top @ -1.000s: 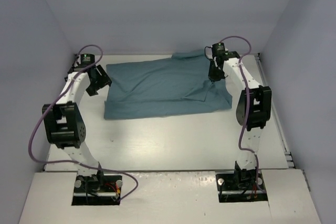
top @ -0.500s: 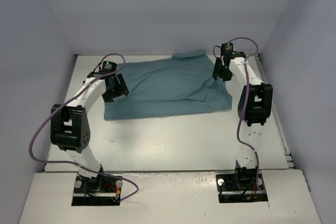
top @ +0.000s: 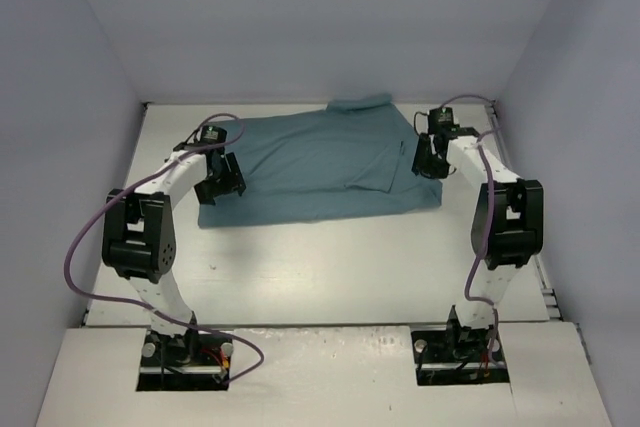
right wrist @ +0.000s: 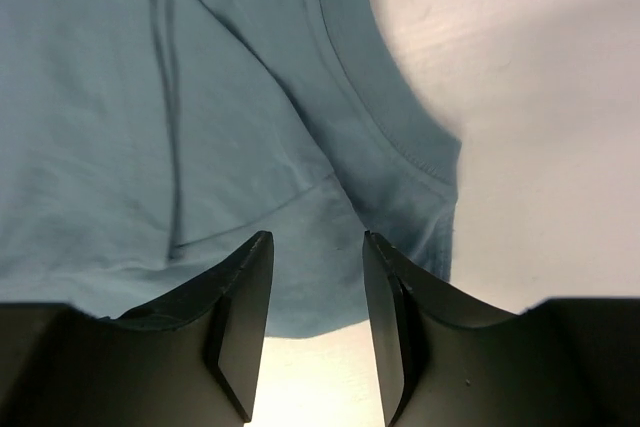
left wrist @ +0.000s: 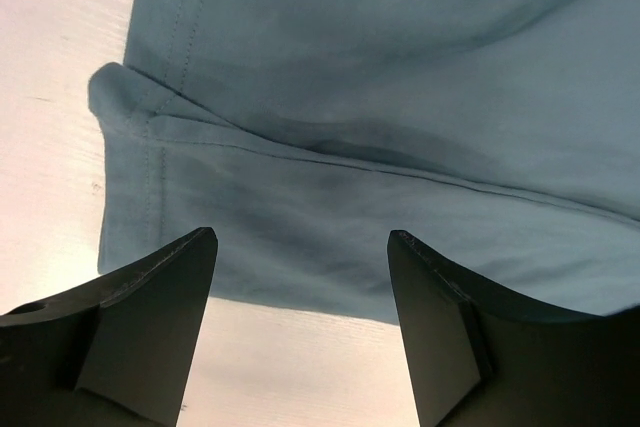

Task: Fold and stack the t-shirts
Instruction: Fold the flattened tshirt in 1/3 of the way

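Note:
The teal t-shirt (top: 315,167) lies flat and partly folded at the back of the table, with one sleeve sticking out at its far edge. My left gripper (top: 222,185) is open over the shirt's near left corner; in the left wrist view (left wrist: 300,247) its fingers frame the shirt's front hem (left wrist: 330,197). My right gripper (top: 430,162) is open over the shirt's right end; in the right wrist view (right wrist: 317,247) its fingers straddle the near edge beside the neckband (right wrist: 390,137). Neither holds cloth.
The white table (top: 320,267) is walled by grey panels at the left, back and right. A metal rail (top: 540,267) runs along the table's right edge. Purple cables loop off both arms.
My left gripper has swung right and nearer, from beside the shirt's left edge to over its near left corner. My right gripper has moved nearer and slightly right along the shirt's right end.

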`<state>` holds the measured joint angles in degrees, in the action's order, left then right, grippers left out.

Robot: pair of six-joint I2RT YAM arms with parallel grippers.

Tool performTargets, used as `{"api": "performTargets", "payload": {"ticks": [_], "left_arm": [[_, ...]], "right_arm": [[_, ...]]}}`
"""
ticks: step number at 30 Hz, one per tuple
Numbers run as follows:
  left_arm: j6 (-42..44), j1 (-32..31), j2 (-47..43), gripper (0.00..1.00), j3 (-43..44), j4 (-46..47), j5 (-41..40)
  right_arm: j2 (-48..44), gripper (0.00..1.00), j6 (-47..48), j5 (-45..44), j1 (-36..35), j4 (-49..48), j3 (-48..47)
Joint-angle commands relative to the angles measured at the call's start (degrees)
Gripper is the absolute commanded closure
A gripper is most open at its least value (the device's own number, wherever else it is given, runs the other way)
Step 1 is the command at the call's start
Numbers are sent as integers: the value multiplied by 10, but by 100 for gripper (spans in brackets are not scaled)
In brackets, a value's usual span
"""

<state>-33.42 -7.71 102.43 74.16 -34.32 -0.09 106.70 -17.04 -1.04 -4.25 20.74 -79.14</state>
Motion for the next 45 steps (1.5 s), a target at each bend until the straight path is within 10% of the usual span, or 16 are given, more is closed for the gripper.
{"api": "performTargets", "payload": {"ticks": [1,22,30,45], "left_arm": [[5,14,10,33,-5,15,-3],[-6,74,-95,34,-181,-9,44],[25,69,-222,33,-128,-37,68],[77,69,-314,33,-171,-53,50]], "right_arm": [[-14,63,-33,6,3,-72,68],[-223,67,-108,-31,100,-66,330],[-322,67,-24,3,7,-54,234],[-166,66,91,17,-168,-93,203]]}}
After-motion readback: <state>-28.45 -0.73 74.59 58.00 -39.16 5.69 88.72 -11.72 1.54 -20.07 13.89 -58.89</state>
